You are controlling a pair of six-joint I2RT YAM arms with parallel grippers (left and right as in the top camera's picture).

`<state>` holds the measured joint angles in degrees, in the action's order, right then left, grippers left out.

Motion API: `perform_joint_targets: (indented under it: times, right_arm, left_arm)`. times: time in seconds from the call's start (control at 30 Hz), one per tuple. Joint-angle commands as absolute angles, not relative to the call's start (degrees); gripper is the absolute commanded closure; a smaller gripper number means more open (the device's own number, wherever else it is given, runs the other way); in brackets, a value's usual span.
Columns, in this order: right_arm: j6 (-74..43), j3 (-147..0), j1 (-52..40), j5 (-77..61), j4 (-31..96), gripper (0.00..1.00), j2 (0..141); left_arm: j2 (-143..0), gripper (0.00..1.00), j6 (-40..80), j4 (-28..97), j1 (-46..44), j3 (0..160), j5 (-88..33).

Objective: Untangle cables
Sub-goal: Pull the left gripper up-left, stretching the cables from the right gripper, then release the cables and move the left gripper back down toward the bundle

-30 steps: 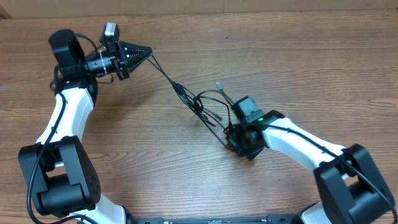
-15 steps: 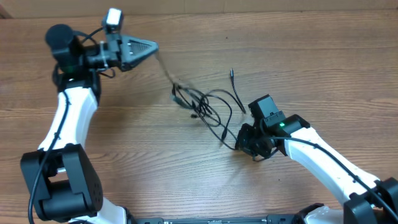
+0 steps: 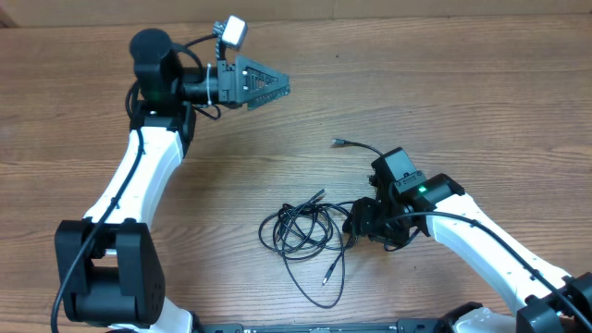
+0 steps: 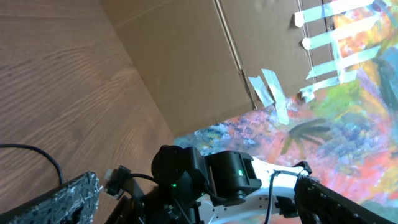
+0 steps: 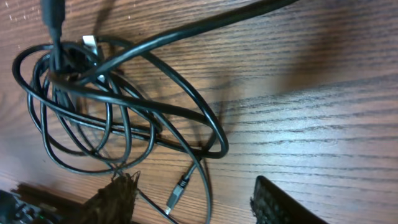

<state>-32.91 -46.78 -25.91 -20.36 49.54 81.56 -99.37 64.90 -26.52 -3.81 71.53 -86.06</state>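
The cables [image 3: 301, 231] lay in a loose heap of black loops on the wooden table [image 3: 444, 83]. Several rings overlapped one another, with a thicker cord crossing over the top of them in the right wrist view [image 5: 112, 99]. One strand ran out of the heap on the far side and curved away to a small plug [image 3: 338, 142] lying well apart from the loops. Another strand trailed out on the near side and ended in a thin plug [image 3: 326, 276] just beyond the heap.

The right gripper [image 3: 356, 222] sat just beside the heap, on its right edge and low to the wood. Its jaws stood released and gaped apart [image 5: 196, 193]. Nothing was pinched between them; only a thin strand with a little connector lay on the table in the gap.

The left gripper [image 3: 282, 88] hung well apart from the heap, far off on the other side and pointing across the table. One textured finger [image 4: 62, 199] showed off to the side in its own camera. It looked released, and it was carrying no cable.
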Motion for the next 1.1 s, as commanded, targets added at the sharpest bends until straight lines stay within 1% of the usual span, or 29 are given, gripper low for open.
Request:
perform_joint_targets:
  times: [0.0,0.1,0.17,0.23,0.27,0.3,0.37,0.4,0.43,0.5,0.53,0.57,0.6,0.63,0.67,0.7,0.73,0.77,0.83,0.9,1.0,1.03,1.07]
  right_arm:
    - [-32.32,-49.89,-25.39,-20.29,49.56,0.36,80.36]
    - [-32.27,-51.83,-25.47,-21.30,49.34,0.37,80.36]
    - [-31.99,-52.53,-25.56,-21.87,48.86,0.37,80.36]
    - [-31.59,-52.60,-25.61,-22.22,48.51,0.37,80.36]
    - [-31.57,-52.60,-25.63,-22.59,48.60,0.37,80.36]
    - [-31.51,-52.58,-25.69,-22.87,48.82,0.37,80.36]
    - [-30.92,-52.58,-25.93,-23.03,49.21,0.37,80.36]
    - [-30.13,-52.58,-26.00,-23.05,49.34,0.37,80.36]
    - [-29.41,-52.58,-26.04,-23.00,49.45,0.37,80.36]
    - [-28.40,-52.58,-26.02,-21.85,49.89,0.37,80.36]
    - [-28.40,-52.58,-26.02,-20.80,50.09,0.36,80.36]
    - [-28.40,-52.58,-26.02,-20.21,50.11,0.36,80.36]
    - [-28.42,-52.58,-26.02,-19.70,50.04,0.36,80.36]
    - [-28.42,-52.58,-26.02,-19.46,49.93,0.36,80.36]
    - [-28.40,-52.58,-26.02,-19.25,49.80,0.36,80.36]
    - [-28.40,-52.58,-26.02,-19.14,49.71,0.36,80.36]
    - [-28.40,-52.58,-26.02,-19.14,49.63,0.36,80.36]
    - [-28.40,-52.58,-26.02,-19.14,49.60,0.36,80.36]
    - [-28.40,-52.58,-26.02,-19.14,49.69,0.36,80.36]
    - [-28.40,-52.58,-26.02,-19.14,49.89,0.37,80.36]
    - [-28.40,-52.58,-26.02,-19.14,50.22,0.37,80.36]
    - [-28.40,-52.58,-26.02,-19.14,50.33,0.36,80.36]
    - [-28.40,-52.58,-26.02,-19.14,50.48,0.37,80.36]
  left_arm:
    - [-97.82,0.00,54.96,-18.41,-5.43,72.84,-80.51]
    - [-97.82,0.00,45.19,-2.24,-6.37,72.84,-72.18]
    - [-97.80,0.00,38.24,12.78,-6.96,72.86,-59.94]
    - [-97.80,0.06,34.83,25.50,-7.88,72.86,-45.95]
    - [-97.80,0.10,33.63,30.65,-8.51,72.86,-40.25]
    - [-97.80,0.14,32.10,34.83,-9.21,72.86,-36.56]
    - [-97.80,0.18,28.73,40.99,-10.52,72.86,-33.78]
    - [-97.80,0.24,27.57,44.40,-11.09,72.86,-33.41]
    - [-97.80,0.35,27.20,47.40,-11.53,72.86,-33.19]
    - [-97.80,0.64,27.24,53.39,-12.56,72.86,-31.75]
    - [-97.80,0.71,27.68,57.08,-13.37,72.86,-29.47]
    - [-97.80,0.69,28.77,59.53,-14.06,72.86,-27.18]
    - [-97.80,0.60,30.30,61.91,-14.94,72.84,-24.36]
    - [-97.80,0.44,31.75,63.86,-15.94,72.84,-21.87]
    - [-97.80,0.26,32.82,65.04,-17.06,72.79,-20.21]
    - [-97.80,0.04,33.67,65.45,-18.04,72.75,-19.16]
    - [-97.82,0.00,34.70,65.39,-19.27,72.62,-18.44]
    - [-97.82,0.00,36.64,64.49,-20.75,72.29,-17.63]
    - [-97.89,0.09,39.35,62.65,-22.55,71.61,-16.40]
    - [-98.26,0.12,42.52,60.86,-23.83,70.78,-14.31]
    - [-99.35,0.29,45.71,58.67,-24.43,69.01,-11.99]
    - [-99.83,0.32,45.93,57.95,-24.43,68.27,-11.99]
    - [-100.14,0.33,45.93,57.47,-24.40,67.72,-12.03]
